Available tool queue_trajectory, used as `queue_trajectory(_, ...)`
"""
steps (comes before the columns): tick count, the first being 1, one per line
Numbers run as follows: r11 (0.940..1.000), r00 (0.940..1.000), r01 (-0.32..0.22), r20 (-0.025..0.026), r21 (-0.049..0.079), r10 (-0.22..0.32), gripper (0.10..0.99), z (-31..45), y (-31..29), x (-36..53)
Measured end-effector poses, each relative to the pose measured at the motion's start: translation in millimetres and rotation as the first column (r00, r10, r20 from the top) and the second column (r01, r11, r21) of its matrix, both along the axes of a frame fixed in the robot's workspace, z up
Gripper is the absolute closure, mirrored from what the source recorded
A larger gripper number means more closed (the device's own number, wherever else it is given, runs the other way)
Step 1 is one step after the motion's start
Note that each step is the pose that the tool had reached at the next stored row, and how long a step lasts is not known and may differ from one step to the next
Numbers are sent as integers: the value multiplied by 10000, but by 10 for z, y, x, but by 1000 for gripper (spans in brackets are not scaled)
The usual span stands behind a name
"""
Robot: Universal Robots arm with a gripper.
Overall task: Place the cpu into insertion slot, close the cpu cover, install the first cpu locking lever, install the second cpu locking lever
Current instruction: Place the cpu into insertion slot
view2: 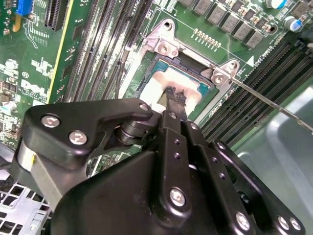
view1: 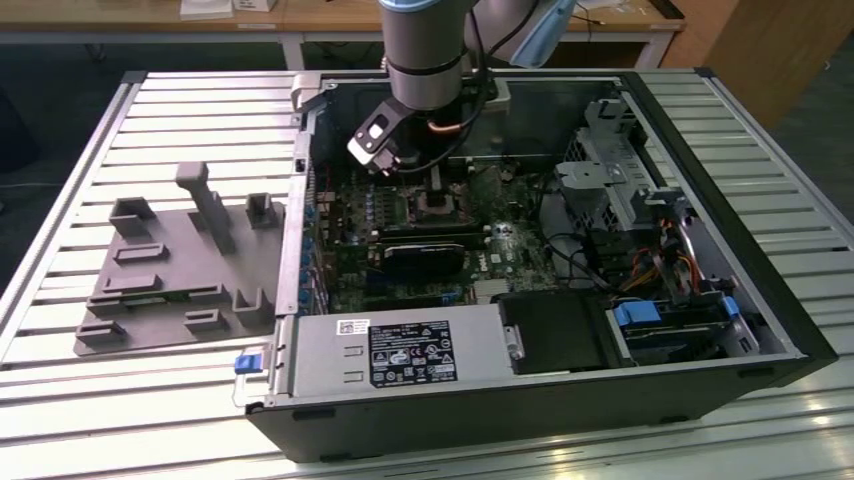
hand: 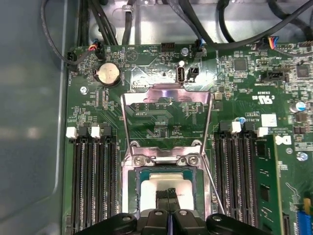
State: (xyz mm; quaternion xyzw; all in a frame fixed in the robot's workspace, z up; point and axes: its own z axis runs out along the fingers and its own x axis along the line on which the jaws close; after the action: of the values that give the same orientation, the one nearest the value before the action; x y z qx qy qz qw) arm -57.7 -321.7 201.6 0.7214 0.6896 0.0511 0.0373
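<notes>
The robot's black claw (hand: 168, 194) is down inside the open black computer box (view1: 534, 420). Its two thin fingers are pressed together. The tips rest on top of the cpu (hand: 168, 180), a small flat square chip with a pale silver top. The claw is not clamped around the chip.

The chip lies in the square socket on the green board (hand: 88, 105). The cpu cover (hand: 166, 91), a thin shiny metal frame with a big square window, is tipped back from the socket at its hinge. A thin silver wire lever (view2: 274, 105) sticks out beside the socket.

To do this step well, the push should probably be soft and straight down. The chip should lie flat with all four edges inside the socket walls. Sliding it sideways could hurt the tiny parts a socket like this may have under the chip. The chip looks flat, but its near edge is hidden by the claw.
</notes>
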Motion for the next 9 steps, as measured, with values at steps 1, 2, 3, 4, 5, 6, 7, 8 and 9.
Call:
queue_trajectory(1,10000,10000,0,-4,-6,0,984,19,-1,-1)
queue_trajectory(2,10000,10000,0,-2,-4,0,984,37,-1,-1)
queue_trajectory(3,10000,10000,-1,-2,-5,1,984,58,-1,-1)
queue_trajectory(4,10000,10000,0,-2,-6,0,984,79,-1,-1)
queue_trajectory(5,10000,10000,-1,-1,-7,1,984,103,-1,-1)
queue_trajectory(6,10000,10000,0,-1,-7,0,984,121,-1,-1)
queue_trajectory(7,10000,10000,-1,1,-6,1,984,138,-1,-1)
queue_trajectory(8,10000,10000,-1,3,-6,1,984,158,-1,-1)
queue_trajectory(9,10000,10000,-1,4,-6,1,984,179,-1,-1)
